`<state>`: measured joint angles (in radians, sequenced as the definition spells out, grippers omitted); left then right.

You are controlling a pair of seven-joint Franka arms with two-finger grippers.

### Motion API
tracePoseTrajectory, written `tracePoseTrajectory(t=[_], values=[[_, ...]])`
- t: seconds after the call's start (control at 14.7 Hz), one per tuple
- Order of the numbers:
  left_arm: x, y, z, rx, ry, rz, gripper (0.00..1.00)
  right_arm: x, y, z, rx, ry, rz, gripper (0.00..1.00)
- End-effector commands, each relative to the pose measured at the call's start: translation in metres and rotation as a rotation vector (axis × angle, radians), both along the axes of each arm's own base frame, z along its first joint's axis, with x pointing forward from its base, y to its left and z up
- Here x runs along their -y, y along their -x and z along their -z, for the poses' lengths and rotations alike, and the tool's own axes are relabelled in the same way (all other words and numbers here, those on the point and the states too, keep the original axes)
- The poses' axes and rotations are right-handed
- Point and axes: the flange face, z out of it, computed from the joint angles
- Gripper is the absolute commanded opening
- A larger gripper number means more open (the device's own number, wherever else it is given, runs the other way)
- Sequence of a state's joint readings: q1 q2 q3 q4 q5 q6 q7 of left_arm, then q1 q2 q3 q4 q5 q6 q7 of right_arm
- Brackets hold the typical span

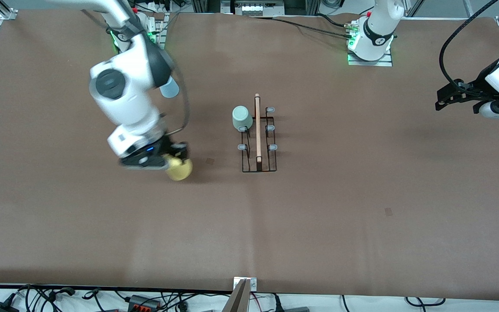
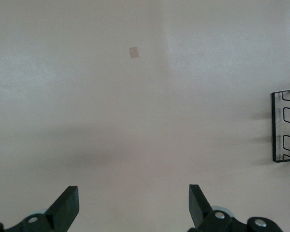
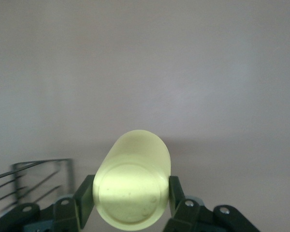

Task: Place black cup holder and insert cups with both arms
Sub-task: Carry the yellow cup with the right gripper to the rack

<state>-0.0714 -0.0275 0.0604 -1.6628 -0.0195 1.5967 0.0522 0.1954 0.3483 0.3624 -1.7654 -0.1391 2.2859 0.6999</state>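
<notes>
The black cup holder (image 1: 258,143) stands mid-table, its wooden handle on top. A mint green cup (image 1: 241,118) sits upside down on a prong on the side toward the right arm's end. My right gripper (image 1: 175,159) is shut on the yellow cup (image 1: 179,169), held upside down high over the table beside the holder. In the right wrist view the cup (image 3: 135,183) sits between the fingers, with the holder (image 3: 38,176) at the edge. A light blue cup (image 1: 170,88) shows partly past the right arm. My left gripper (image 1: 442,99) is open and empty over the left arm's end, its fingers (image 2: 67,208) wide apart; the holder's edge (image 2: 285,125) shows.
Small tape marks lie on the brown table (image 1: 319,225): one (image 1: 210,160) between the yellow cup and the holder, another (image 1: 388,211) nearer the front camera. A metal bracket (image 1: 244,294) and cables run along the front edge.
</notes>
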Motion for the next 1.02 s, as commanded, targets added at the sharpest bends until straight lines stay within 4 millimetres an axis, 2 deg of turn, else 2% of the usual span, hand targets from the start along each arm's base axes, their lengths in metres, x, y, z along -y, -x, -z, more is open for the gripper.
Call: tracePoseTrajectory(t=[0.0, 0.2, 0.41, 0.68, 0.95], values=[[-0.002, 0.001, -0.006, -0.003, 0.002, 0.011, 1.0, -0.037, 0.016, -0.003, -0.026, -0.03, 0.083, 0.18], [-0.002, 0.001, -0.006, -0.003, 0.002, 0.011, 1.0, -0.098, 0.043, -0.006, -0.023, -0.053, 0.097, 0.18], [-0.002, 0.0, -0.005, -0.004, 0.002, 0.009, 1.0, -0.129, 0.051, 0.009, -0.01, -0.038, 0.099, 0.18], [-0.002, 0.001, -0.006, -0.003, 0.002, 0.009, 1.0, -0.139, 0.047, 0.014, -0.008, -0.048, 0.1, 0.18], [-0.002, 0.001, -0.006, -0.003, 0.002, 0.009, 1.0, -0.15, 0.055, 0.033, -0.028, -0.035, 0.083, 0.22]])
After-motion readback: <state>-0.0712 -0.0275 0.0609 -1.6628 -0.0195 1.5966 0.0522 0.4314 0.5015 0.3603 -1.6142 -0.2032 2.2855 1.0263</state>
